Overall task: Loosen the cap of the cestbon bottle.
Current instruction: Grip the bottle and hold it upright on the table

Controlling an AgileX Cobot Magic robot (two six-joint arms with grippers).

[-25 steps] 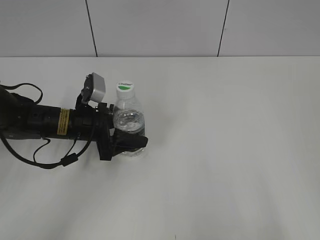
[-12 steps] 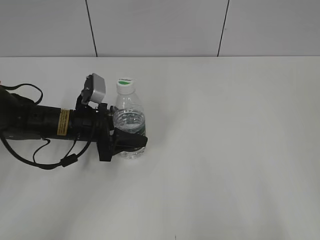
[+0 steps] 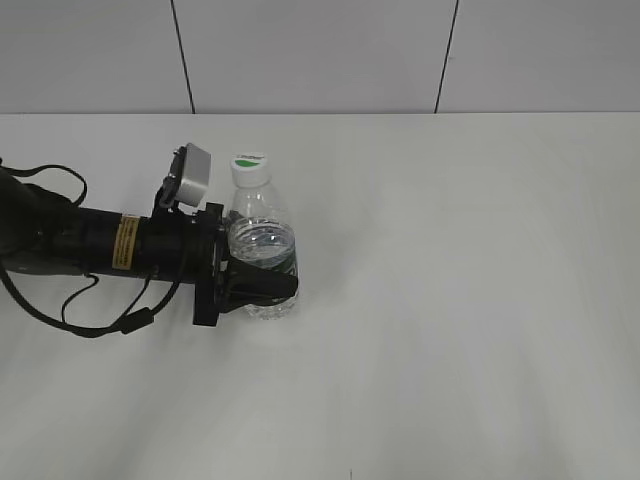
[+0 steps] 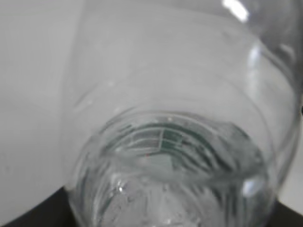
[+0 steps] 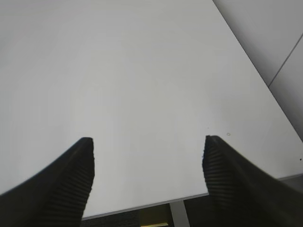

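Note:
The cestbon bottle (image 3: 262, 245) stands upright on the white table at centre left of the exterior view, clear, with its white cap (image 3: 250, 167) with a green mark on top. My left gripper (image 3: 268, 287) reaches in from the left and is shut on the bottle's lower body. The left wrist view is filled by the blurred clear bottle (image 4: 175, 156), its green label showing through the plastic; the fingers are barely visible. My right gripper (image 5: 147, 156) is open and empty above bare table; it does not show in the exterior view.
The white table (image 3: 460, 300) stretches to the right of the bottle. A grey panelled wall (image 3: 320, 50) stands behind it. The right wrist view shows the table's edge (image 5: 156, 204) near the fingers.
The left gripper and the bottle have shifted slightly to the right and up, and the wrist has turned a little.

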